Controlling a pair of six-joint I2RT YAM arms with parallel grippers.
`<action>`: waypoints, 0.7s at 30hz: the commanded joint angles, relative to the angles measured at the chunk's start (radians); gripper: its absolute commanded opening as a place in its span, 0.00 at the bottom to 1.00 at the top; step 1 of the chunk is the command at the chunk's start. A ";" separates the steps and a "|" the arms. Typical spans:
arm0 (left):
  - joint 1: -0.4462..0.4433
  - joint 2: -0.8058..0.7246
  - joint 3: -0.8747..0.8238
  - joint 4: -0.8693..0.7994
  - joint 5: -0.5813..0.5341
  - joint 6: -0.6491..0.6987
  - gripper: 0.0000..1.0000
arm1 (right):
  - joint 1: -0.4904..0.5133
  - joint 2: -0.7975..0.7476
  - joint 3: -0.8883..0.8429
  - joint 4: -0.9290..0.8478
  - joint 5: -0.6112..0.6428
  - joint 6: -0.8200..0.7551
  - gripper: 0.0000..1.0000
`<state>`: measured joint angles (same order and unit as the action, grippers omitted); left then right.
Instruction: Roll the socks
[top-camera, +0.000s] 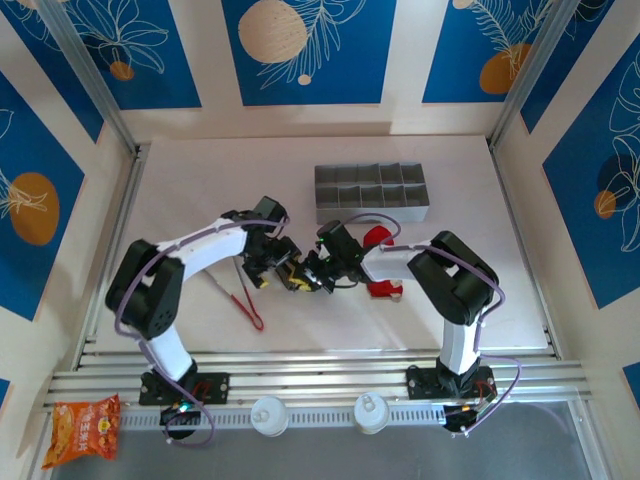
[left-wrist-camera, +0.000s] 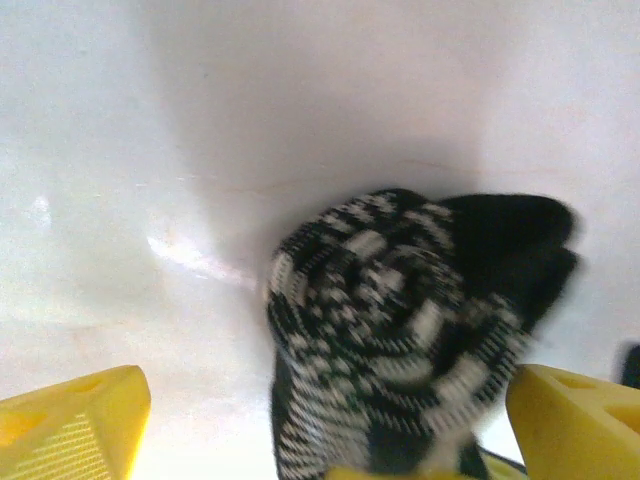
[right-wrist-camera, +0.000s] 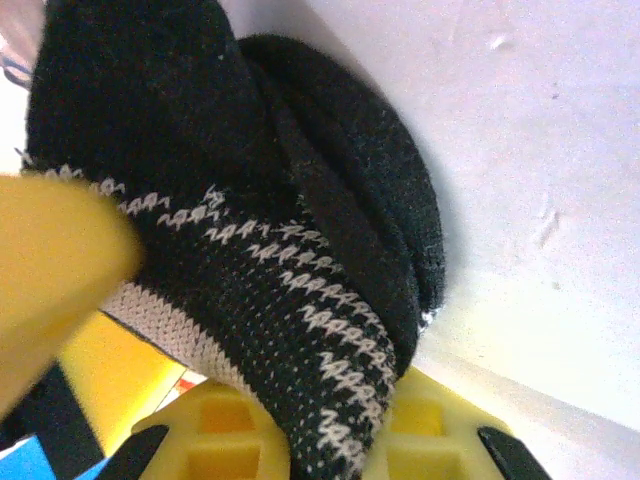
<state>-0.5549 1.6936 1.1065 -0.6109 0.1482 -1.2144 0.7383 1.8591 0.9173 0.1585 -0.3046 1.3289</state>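
One sock (right-wrist-camera: 250, 200) pinched in right hand (right-wrist-camera: 335, 445).

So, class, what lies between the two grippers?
The black striped sock: left gripper open around it, right gripper shut on it, per both wrist views.

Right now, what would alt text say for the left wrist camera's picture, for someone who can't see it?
A black sock with grey-white stripes, seemingly rolled into a coil, lies on the white table. The left gripper's two yellow fingers stand wide apart at the bottom corners, one on each side of it.
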 joint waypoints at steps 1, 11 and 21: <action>-0.003 -0.061 -0.074 0.147 -0.032 -0.041 0.91 | -0.022 0.071 -0.010 -0.118 -0.020 0.093 0.00; -0.013 -0.009 -0.152 0.260 0.022 -0.086 0.80 | -0.039 0.084 -0.015 -0.057 -0.067 0.243 0.00; -0.047 0.198 -0.026 0.178 0.007 -0.070 0.75 | -0.040 0.086 -0.032 -0.007 -0.078 0.278 0.00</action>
<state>-0.5724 1.7866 1.0798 -0.4973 0.1463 -1.2846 0.7052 1.9022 0.9226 0.2466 -0.4049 1.5589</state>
